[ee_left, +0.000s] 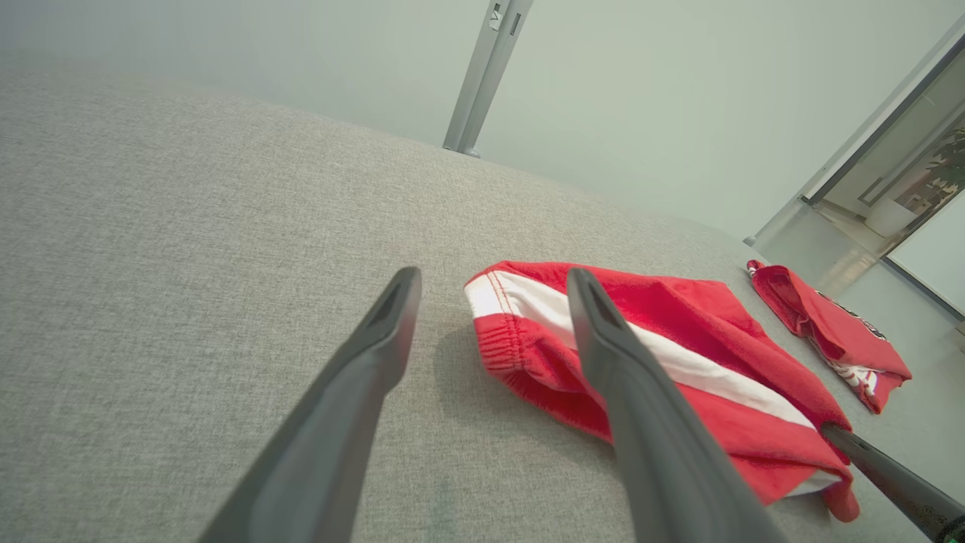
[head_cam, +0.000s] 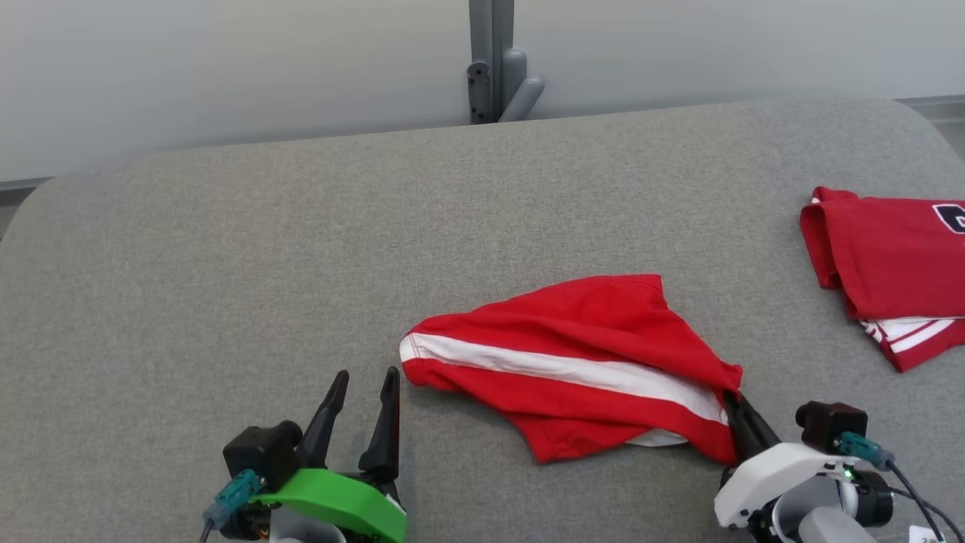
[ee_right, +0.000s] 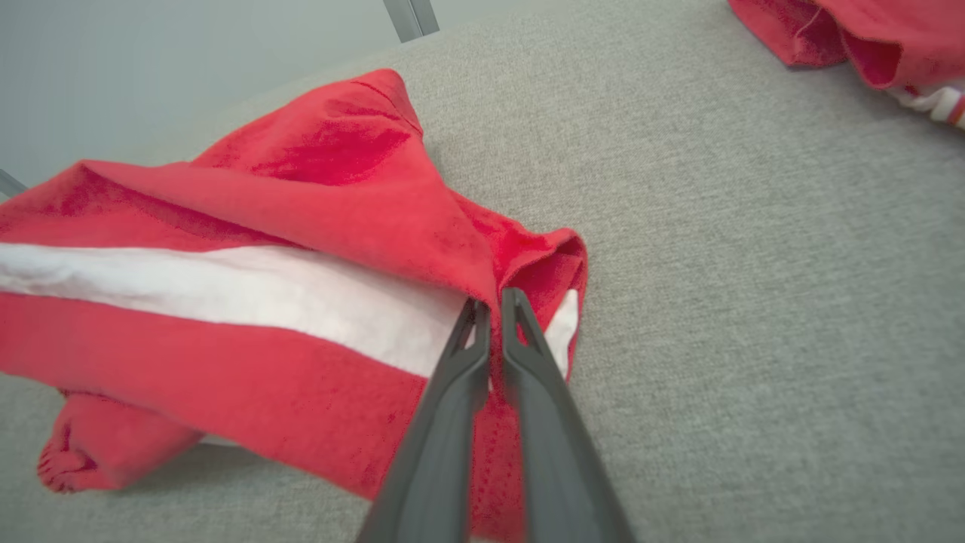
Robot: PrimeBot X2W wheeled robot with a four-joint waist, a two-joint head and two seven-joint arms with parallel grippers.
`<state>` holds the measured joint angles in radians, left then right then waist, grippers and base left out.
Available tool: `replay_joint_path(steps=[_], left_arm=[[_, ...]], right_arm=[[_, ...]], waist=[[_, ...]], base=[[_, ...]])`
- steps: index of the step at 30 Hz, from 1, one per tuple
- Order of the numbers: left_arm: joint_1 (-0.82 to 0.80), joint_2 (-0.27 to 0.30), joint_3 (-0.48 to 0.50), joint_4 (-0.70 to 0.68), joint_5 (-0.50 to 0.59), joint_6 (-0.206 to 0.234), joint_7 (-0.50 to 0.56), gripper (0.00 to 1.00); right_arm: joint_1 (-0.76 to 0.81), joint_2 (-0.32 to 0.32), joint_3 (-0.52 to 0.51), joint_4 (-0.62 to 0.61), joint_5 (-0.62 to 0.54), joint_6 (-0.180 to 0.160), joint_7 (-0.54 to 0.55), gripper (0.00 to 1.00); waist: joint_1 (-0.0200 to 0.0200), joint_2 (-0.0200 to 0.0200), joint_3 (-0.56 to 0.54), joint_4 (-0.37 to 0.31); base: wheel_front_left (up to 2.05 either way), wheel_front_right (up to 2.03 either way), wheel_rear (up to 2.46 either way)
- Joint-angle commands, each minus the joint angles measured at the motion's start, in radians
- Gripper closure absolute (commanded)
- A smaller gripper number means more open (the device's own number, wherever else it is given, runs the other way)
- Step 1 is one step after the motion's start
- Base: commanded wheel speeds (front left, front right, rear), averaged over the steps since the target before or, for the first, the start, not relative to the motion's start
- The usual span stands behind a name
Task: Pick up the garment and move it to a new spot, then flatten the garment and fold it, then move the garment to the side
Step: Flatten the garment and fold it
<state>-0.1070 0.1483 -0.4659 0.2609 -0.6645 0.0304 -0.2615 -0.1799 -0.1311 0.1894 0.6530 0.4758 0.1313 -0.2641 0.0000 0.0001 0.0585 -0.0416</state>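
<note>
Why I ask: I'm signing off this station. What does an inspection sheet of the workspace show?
Surface: grey fabric table, flat.
Job's things: red shorts with white stripe, crumpled, mid-table.
Clutter: second red garment, folded, at the table's right edge.
Grippers: left gripper open, beside the shorts; right gripper shut on their corner.
Cables: dark cable by the right wrist.
Surroundings: pale wall, grey post behind.

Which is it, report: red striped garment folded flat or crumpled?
Crumpled: the garment lies bunched in loose folds, corner pinched by the right gripper.
</note>
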Motion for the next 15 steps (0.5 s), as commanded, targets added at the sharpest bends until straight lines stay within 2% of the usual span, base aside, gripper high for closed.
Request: replay_joint_path(steps=[1,6,7,10,15], left_arm=[[0.022,-0.003,0.009,0.004,0.02,-0.007,-0.004,0.0],[0.036,-0.023,0.02,0.017,0.038,-0.024,-0.003,0.0],[0.037,-0.028,0.015,0.025,0.046,-0.031,-0.003,0.0],[0.03,-0.035,0.012,0.033,0.057,-0.04,-0.003,0.0],[0.019,-0.043,0.021,0.037,0.068,-0.045,-0.003,0.0]], right_arm=[[-0.016,-0.012,-0.006,-0.014,-0.013,-0.001,-0.001,1.0],[-0.072,-0.029,-0.08,-0.069,-0.055,-0.001,-0.001,1.0],[-0.099,-0.019,-0.154,-0.067,-0.105,-0.001,-0.001,0.0],[-0.118,0.018,-0.198,-0.053,-0.169,-0.001,-0.001,0.0],[-0.069,0.035,-0.188,-0.033,-0.183,-0.001,-0.001,0.0]], waist=[[0.0,-0.0001,-0.009,0.006],[0.0,-0.0001,-0.017,0.002],[0.0,-0.0001,-0.016,-0.001],[0.0,-0.0001,-0.01,0.0],[0.0,-0.0001,0.002,0.003]], base=[[0.0,0.0,0.0],[0.0,0.0,0.0],[0.0,0.0,0.0],[0.0,0.0,0.0],[0.0,0.0,0.0]])
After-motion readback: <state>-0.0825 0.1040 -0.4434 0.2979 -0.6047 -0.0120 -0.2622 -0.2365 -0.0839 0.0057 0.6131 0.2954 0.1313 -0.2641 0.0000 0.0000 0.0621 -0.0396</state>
